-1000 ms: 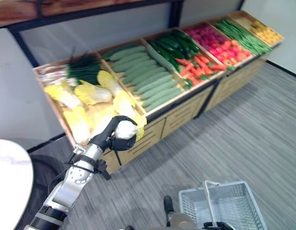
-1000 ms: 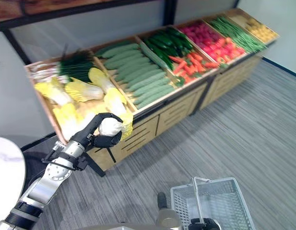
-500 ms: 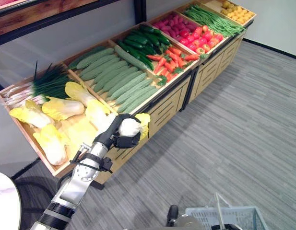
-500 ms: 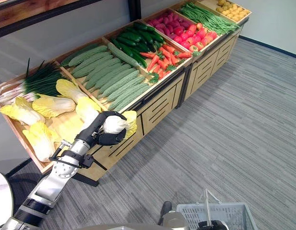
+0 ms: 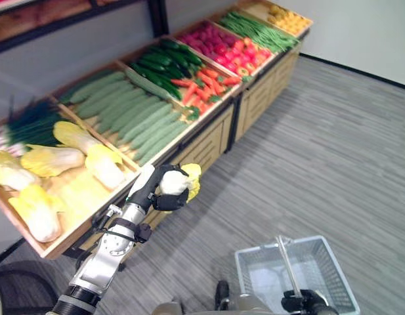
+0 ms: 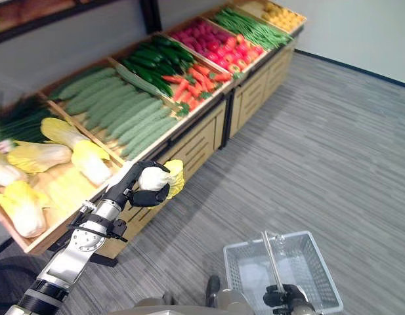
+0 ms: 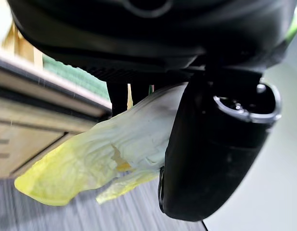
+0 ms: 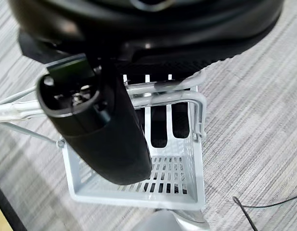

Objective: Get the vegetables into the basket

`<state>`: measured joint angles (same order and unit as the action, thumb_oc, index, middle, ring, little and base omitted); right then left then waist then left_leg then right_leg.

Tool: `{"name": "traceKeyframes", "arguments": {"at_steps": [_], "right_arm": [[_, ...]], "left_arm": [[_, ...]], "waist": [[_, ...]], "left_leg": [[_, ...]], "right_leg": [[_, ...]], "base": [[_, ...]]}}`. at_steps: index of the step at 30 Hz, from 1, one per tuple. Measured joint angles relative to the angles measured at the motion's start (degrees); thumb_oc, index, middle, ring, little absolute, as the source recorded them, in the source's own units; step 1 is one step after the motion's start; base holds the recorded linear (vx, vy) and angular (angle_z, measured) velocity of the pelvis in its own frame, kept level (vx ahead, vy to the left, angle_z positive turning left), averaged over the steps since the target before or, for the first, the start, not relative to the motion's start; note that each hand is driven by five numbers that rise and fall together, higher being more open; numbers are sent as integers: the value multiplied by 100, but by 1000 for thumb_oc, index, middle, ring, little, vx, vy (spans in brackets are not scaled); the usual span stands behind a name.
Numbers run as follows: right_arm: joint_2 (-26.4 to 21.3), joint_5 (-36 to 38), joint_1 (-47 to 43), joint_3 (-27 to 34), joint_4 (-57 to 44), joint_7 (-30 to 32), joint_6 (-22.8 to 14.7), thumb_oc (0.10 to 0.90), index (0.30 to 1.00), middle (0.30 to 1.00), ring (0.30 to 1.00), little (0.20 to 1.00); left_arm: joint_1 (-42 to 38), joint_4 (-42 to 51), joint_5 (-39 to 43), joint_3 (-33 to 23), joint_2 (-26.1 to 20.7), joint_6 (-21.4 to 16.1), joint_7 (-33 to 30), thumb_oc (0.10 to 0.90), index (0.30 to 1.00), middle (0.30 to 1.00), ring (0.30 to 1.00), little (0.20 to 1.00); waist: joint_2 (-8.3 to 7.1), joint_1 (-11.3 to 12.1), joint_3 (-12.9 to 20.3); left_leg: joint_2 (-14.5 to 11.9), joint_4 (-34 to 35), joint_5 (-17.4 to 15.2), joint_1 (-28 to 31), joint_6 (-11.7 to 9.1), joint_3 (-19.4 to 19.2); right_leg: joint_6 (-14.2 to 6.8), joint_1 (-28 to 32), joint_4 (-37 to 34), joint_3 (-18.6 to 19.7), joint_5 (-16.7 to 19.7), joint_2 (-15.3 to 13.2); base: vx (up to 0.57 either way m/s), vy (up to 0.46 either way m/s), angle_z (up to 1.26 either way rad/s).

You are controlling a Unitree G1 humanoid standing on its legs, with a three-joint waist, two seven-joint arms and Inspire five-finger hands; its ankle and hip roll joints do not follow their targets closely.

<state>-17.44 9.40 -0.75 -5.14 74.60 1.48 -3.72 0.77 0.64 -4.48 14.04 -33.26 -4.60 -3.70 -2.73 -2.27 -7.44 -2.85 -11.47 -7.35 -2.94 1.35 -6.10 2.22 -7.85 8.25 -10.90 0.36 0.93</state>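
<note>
Left hand (image 5: 164, 190): fingers and thumb curled round a napa cabbage (image 5: 179, 183), its yellow leaf tips jutting past the fingers, held in the air just off the produce stand (image 5: 209, 141). Right hand (image 6: 284, 296): closed on the handle (image 6: 272, 260) of the grey basket (image 6: 314, 282), low over the carpet.

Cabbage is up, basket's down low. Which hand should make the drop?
Left. The left hand grips the cabbage; the right hand is shut on the basket's handle, so it only carries.
</note>
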Motion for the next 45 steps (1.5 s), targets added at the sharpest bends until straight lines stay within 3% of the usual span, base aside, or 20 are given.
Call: {"name": "traceKeyframes", "arguments": {"at_steps": [4, 6, 7, 10, 12, 13, 15, 17, 19, 21, 26, 33, 36, 37, 38, 39, 42, 43, 44, 45], "right_arm": [[-37, 70, 166, 151, -125, 90, 44, 400, 300, 300, 300, 300], [-9, 262, 271, 366, 61, 128, 101, 400, 300, 300, 300, 300], [-4, 285, 289, 448, 23, 131, 120, 400, 300, 300, 300, 300], [14, 294, 272, 461, 54, 104, 169, 400, 300, 300, 300, 300], [45, 296, 174, 457, -35, 104, 185, 400, 300, 300, 300, 300], [27, 287, 4, 447, -55, 145, 201, 400, 300, 300, 300, 300], [79, 297, 156, 425, -73, 167, 193, 400, 300, 300, 300, 300], [78, 293, 199, 302, -101, 172, 185, 400, 300, 300, 300, 300], [80, 275, 171, 183, -113, 169, 199, 400, 300, 300, 300, 300], [77, 221, 182, 14, -185, 160, 232, 400, 300, 300, 300, 300], [57, 222, 274, 12, -175, 146, 245, 400, 300, 300, 300, 300], [-23, 230, 326, 63, -162, 205, 217, 400, 300, 300, 300, 300], [9, 295, 198, 33, -138, 144, 176, 400, 300, 300, 300, 300], [10, 296, 170, 32, -127, 117, 176, 400, 300, 300, 300, 300], [5, 296, 169, 32, -129, 103, 174, 400, 300, 300, 300, 300], [-82, 297, 124, -29, -150, 96, 172, 400, 300, 300, 300, 300], [-252, 295, -48, -36, -211, 117, 163, 400, 300, 300, 300, 300], [-336, 282, -191, -181, -349, 133, 200, 400, 300, 300, 300, 300], [-359, 266, -285, -221, -707, 126, 186, 400, 300, 300, 300, 300], [-346, 261, -369, -262, -840, 120, 153, 400, 300, 300, 300, 300]], "left_arm": [[-72, -9, -3, 7, -29, -20, 25, 400, 300, 300, 300, 300], [-69, -27, -2, -9, -21, -25, -9, 400, 300, 300, 300, 300], [-85, -35, -2, -21, -38, -26, -17, 400, 300, 300, 300, 300], [-103, -24, -2, -50, -105, -20, -21, 400, 300, 300, 300, 300], [-111, -30, 1, -83, -292, -25, -78, 400, 300, 300, 300, 300], [-96, -50, 1, -157, -320, -5, -120, 400, 300, 300, 300, 300], [-72, -51, 3, -174, -361, -2, -122, 400, 300, 300, 300, 300], [-76, -3, 3, -248, -392, -1, -141, 400, 300, 300, 300, 300], [-21, 30, 2, -286, -407, 0, -139, 400, 300, 300, 300, 300], [84, 91, -1, -405, -416, 5, -126, 400, 300, 300, 300, 300], [185, 104, 2, -429, -347, 10, -123, 400, 300, 300, 300, 300], [270, -148, 1, -180, -245, 1, -100, 400, 300, 300, 300, 300], [537, -490, 3, -177, -145, 73, -39, 400, 300, 300, 300, 300], [542, -601, 3, -169, -138, 77, -1, 400, 300, 300, 300, 300], [542, -649, 3, -151, -139, 103, 5, 400, 300, 300, 300, 300], [626, -752, -3, -118, -130, 130, 42, 400, 300, 300, 300, 300], [688, -757, -6, -118, -94, 127, 71, 400, 300, 300, 300, 300], [687, -760, -2, -113, -83, 125, 93, 400, 300, 300, 300, 300], [667, -776, -1, -10, -126, 124, 113, 400, 300, 300, 300, 300], [588, -813, -2, 45, -150, 122, 162, 400, 300, 300, 300, 300]], "waist": [[-20, -183, -108], [11, -173, -161], [55, -121, -202], [56, -76, -301], [-22, 22, -436], [26, 100, -560], [122, 25, -607], [251, -16, -586], [287, 71, -562], [260, 148, -526], [197, 140, -311], [252, 1, -36], [290, 133, 26], [275, 207, 17], [257, 234, 17], [228, 279, 10], [355, 281, 25], [406, 273, -4], [515, 276, -17], [544, 247, -92]], "left_leg": [[182, 246, 209, 114, -8, -343], [341, 234, 184, 144, 126, -580], [338, 223, 140, 141, 199, -735], [382, 66, 20, 15, 393, -1145], [343, -24, -62, -44, 592, -1700], [235, 41, -70, -86, 669, -2021], [167, 372, 73, 122, 706, -2091], [244, 1019, 439, 344, 637, -2214], [253, 1126, 492, 380, 578, -2417], [300, 1174, 523, 367, 444, -2571], [252, 1187, 711, 284, 181, -2582], [-194, 1188, 1065, 228, -115, -2174], [-594, 440, 1206, -165, -341, -1795], [-654, 190, 1323, -327, -506, -1459], [-655, 145, 1419, -390, -557, -1233], [-537, 549, 1436, -338, -576, -817], [-217, 1188, 1364, -191, -623, -362], [-51, 1495, 1302, -50, -476, -226], [-35, 1571, 1246, 132, -191, -330], [-89, 1607, 1204, 162, -231, -408]], "right_leg": [[-228, -152, 151, 228, 74, -156], [-320, -227, 154, 564, 268, -238], [-518, -289, 145, 617, 248, -283], [-581, -352, -117, 772, 352, -423], [-937, -420, -279, 648, 558, -583], [-1066, -475, -310, 184, 593, -888], [-1143, 120, -300, -449, 607, -1283], [-1249, 399, 180, -490, 527, -1430], [-1334, 550, 235, -450, 464, -1443], [-1411, 774, -248, -465, 396, -1465], [-1228, 1075, -925, -480, 169, -1314], [-824, 1192, -935, -734, -137, -789], [-516, 1100, -773, -788, -385, -533], [-444, 1031, -659, -781, -417, -523], [-361, 1006, -653, -783, -385, -553], [-289, 962, -664, -791, -290, -549], [-248, 728, -639, -722, -227, -492], [-235, 527, -640, -567, -139, -391], [-198, 368, -622, -278, -63, -185], [-198, 340, -601, -256, -56, -135]], "base": [[-7, 289, -39], [-45, 390, -61], [-45, 237, -56], [-75, 180, -64], [-115, 177, -129], [-23, 100, -125], [-9, 32, -63], [7, -99, -32], [7, -187, -50], [-2, -268, -56], [18, -305, -6], [31, -353, 22], [-3, -341, 10], [-25, -19, -3], [-22, 37, -4], [-39, 69, -4], [24, 134, -13], [75, 230, -87], [90, 243, -97], [81, 167, -76]]}}
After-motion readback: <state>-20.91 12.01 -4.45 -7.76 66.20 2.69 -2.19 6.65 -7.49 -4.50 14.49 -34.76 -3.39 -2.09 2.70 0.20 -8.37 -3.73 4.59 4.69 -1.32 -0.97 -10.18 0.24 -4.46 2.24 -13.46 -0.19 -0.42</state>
